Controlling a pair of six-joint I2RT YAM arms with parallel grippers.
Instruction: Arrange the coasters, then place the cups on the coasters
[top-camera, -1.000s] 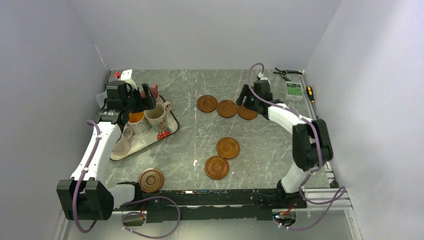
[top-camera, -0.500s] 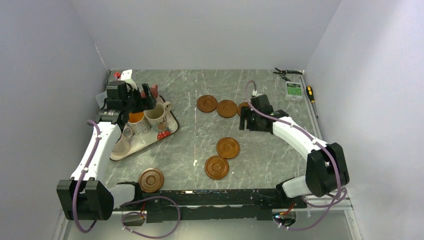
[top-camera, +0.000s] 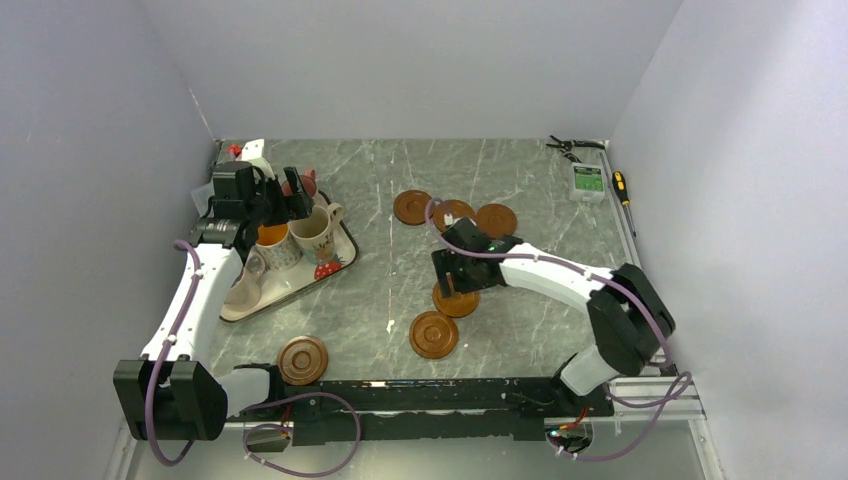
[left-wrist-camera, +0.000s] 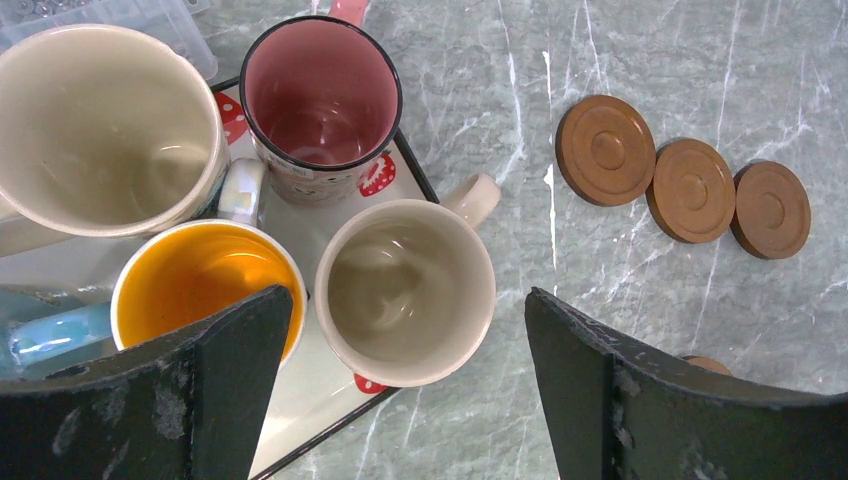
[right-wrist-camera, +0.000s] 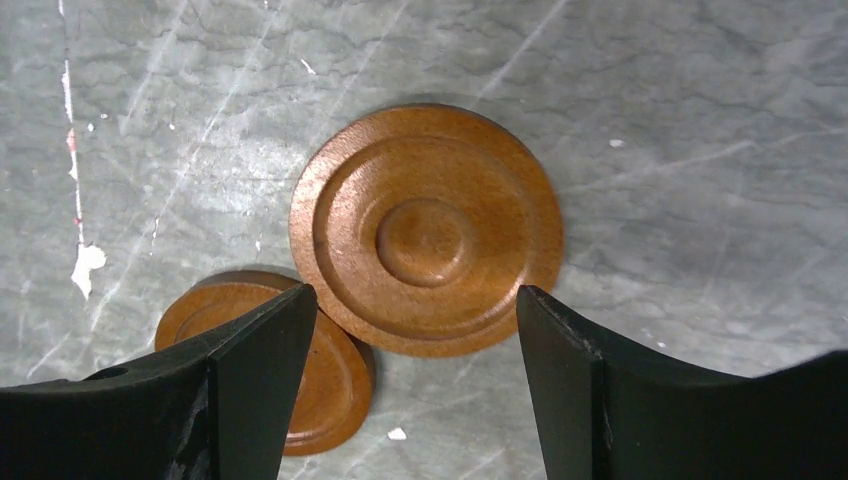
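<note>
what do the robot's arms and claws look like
The left arm and right arm have white links, black joints and bases, and a purple cable looping alongside each. The left claw and right claw each have two flat, scuffed black fingers.

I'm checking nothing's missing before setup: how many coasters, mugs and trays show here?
Coasters: 6
Mugs: 5 showing, the blue-sided one only partly; others may be hidden
Tray: 1
Total: 12 showing
</note>
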